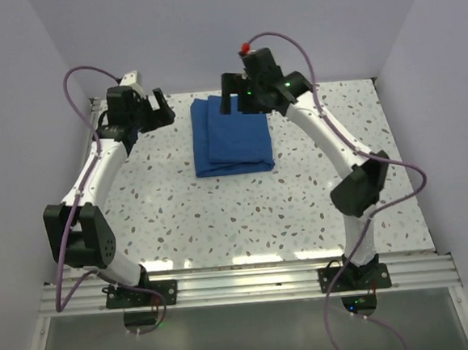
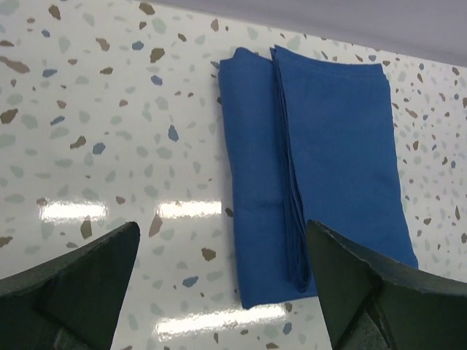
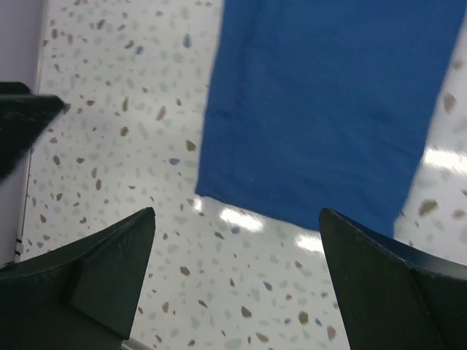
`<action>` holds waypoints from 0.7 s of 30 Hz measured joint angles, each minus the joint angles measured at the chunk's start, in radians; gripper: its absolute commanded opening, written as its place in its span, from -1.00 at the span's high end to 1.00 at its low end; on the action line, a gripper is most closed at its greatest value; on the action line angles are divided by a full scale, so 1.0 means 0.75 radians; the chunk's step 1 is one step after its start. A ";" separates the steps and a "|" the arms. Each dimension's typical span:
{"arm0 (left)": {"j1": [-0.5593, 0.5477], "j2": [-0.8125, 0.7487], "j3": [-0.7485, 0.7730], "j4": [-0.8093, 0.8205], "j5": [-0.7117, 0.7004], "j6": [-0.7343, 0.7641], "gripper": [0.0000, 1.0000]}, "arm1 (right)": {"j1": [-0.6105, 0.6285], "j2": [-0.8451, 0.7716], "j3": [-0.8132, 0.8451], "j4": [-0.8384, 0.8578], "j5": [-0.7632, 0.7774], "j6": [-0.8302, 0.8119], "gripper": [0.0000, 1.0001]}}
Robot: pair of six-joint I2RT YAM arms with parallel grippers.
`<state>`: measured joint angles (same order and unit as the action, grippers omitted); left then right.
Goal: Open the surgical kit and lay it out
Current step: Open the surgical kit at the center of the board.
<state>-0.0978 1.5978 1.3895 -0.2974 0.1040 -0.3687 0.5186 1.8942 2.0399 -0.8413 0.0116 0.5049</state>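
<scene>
The royal-blue cloth wrap (image 1: 232, 137) lies folded in a flat rectangle at the far middle of the table, with layered fold edges along its length (image 2: 288, 168). The steel tray and the silver instruments are not visible in any view. My left gripper (image 1: 164, 109) is open and empty, just left of the wrap's far left corner; in its wrist view (image 2: 222, 226) the wrap's near corner lies between the fingers. My right gripper (image 1: 243, 103) is open and empty above the wrap's far edge; in the right wrist view (image 3: 237, 211) the wrap (image 3: 328, 95) lies ahead of the fingers.
The speckled white table (image 1: 221, 216) is walled at the back and on both sides. A dark part of the left gripper (image 3: 22, 124) shows at the left edge of the right wrist view. A metal rail (image 1: 251, 283) runs along the near edge.
</scene>
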 measured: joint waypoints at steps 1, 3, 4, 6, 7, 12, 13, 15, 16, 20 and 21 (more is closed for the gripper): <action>-0.001 -0.022 -0.023 -0.015 0.007 -0.009 -1.00 | 0.057 0.096 0.161 -0.042 0.014 -0.030 -0.96; -0.001 -0.090 -0.090 -0.046 0.012 -0.022 -1.00 | 0.167 0.265 0.427 -0.121 0.047 -0.081 -0.96; -0.001 -0.121 -0.113 -0.064 0.011 -0.027 -1.00 | 0.203 0.325 0.508 -0.148 0.061 -0.099 -0.96; -0.002 -0.170 -0.142 -0.102 0.010 -0.043 -1.00 | 0.284 0.431 0.613 -0.202 0.083 -0.138 -0.96; -0.002 -0.187 -0.152 -0.118 0.009 -0.047 -1.00 | 0.312 0.465 0.626 -0.227 0.095 -0.156 -0.96; -0.002 -0.249 -0.248 -0.158 0.031 -0.079 -1.00 | 0.339 0.638 0.649 -0.327 0.145 -0.202 -0.93; -0.003 -0.276 -0.287 -0.164 0.037 -0.089 -1.00 | 0.333 0.679 0.659 -0.340 0.161 -0.206 -0.93; -0.004 -0.334 -0.358 -0.186 0.047 -0.103 -1.00 | 0.318 0.754 0.689 -0.355 0.200 -0.213 -0.93; -0.004 -0.369 -0.389 -0.202 0.053 -0.112 -1.00 | 0.312 0.791 0.706 -0.360 0.217 -0.216 -0.93; -0.005 -0.491 -0.434 -0.264 0.057 -0.120 -1.00 | 0.294 0.883 0.738 -0.361 0.258 -0.221 -0.92; -0.005 -0.511 -0.434 -0.269 0.057 -0.119 -1.00 | 0.293 0.890 0.729 -0.349 0.267 -0.220 -0.91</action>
<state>-0.1013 1.2144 1.0637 -0.4992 0.1467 -0.4580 0.7387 2.5614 2.5866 -1.1030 0.2119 0.3397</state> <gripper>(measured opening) 0.997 0.964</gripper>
